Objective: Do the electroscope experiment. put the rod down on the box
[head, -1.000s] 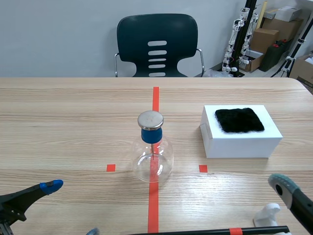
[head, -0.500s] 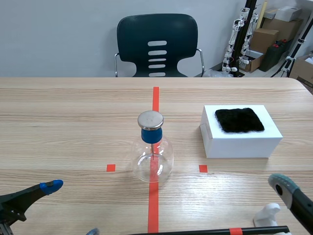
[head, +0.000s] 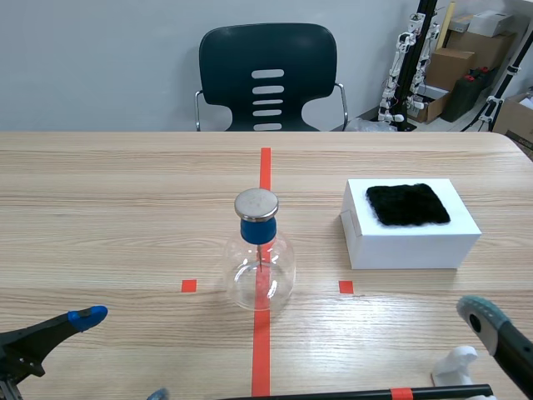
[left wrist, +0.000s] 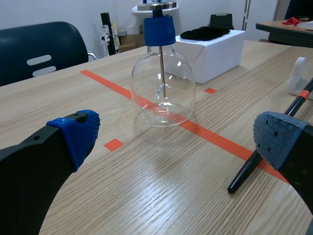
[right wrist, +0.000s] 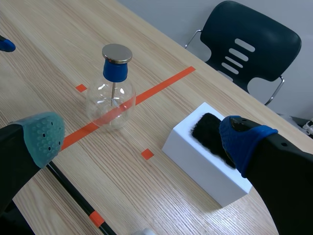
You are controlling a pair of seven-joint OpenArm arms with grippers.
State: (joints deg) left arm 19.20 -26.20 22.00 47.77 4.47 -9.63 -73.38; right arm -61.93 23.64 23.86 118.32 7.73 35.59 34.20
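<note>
A pale wooden surface [head: 125, 217] runs back to an empty dark chair [head: 266, 79]. The glass electroscope flask [head: 259, 258] stands upright on the centre tape line, probably so either arm can reach it. The white box [head: 412, 242] sits well to its right, topped with a black fur pad [head: 408, 204], likely where the rod should rest.

The black rod [head: 358, 392] is not there yet. It rests on a white holder at the near edge, well apart from the box.

The left arm hangs low at that edge, the right one higher. The left pincer [left wrist: 178, 137] is released with the rod's tip beside one finger, and the right pincer [right wrist: 143, 137] is released above the rod, grasping nothing.
</note>
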